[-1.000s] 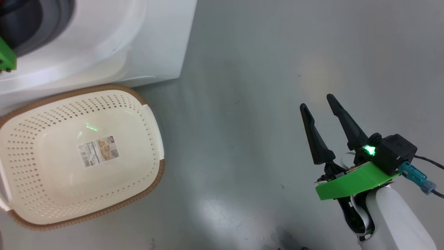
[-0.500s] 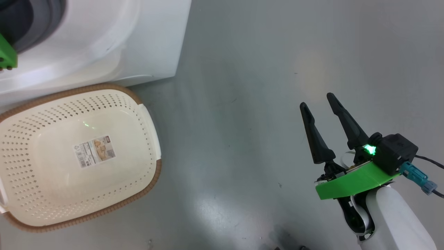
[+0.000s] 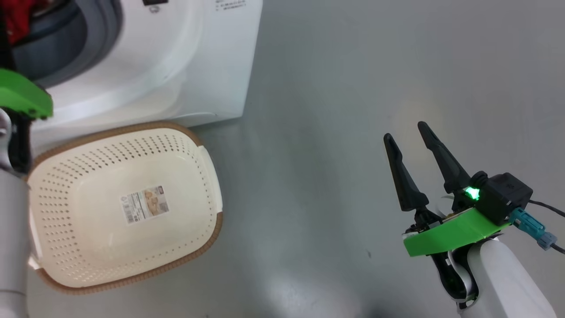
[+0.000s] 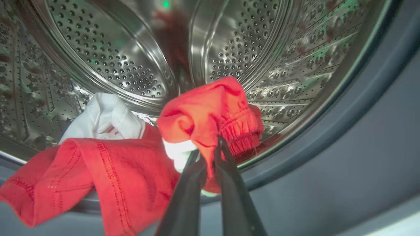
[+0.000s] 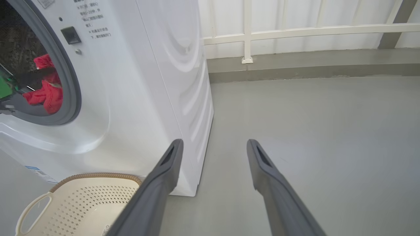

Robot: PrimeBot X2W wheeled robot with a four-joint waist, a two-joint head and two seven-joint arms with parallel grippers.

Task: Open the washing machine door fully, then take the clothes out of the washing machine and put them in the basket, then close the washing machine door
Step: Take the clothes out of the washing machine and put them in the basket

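Observation:
Inside the steel drum of the washing machine (image 3: 176,57) lie the clothes (image 4: 210,108), bright red, with a white piece (image 4: 105,118) behind them. My left gripper (image 4: 210,147) is shut on a bunched red garment at the drum's mouth, and another red garment (image 4: 108,173) drapes over the grey seal. The cream basket (image 3: 212,238) stands on the floor in front of the machine with just a label inside. My right gripper (image 3: 404,131) hangs open over bare floor to the right, holding nothing. The washing machine door is out of view.
Grey floor (image 3: 331,132) spreads to the right of the machine. A white railing and wall (image 5: 295,32) run along the back. My left forearm (image 3: 13,229) crosses the basket's left side in the head view.
The head camera has shifted, so the machine's opening and my left forearm show more. My left gripper has gone from open to shut. The right arm has stayed put.

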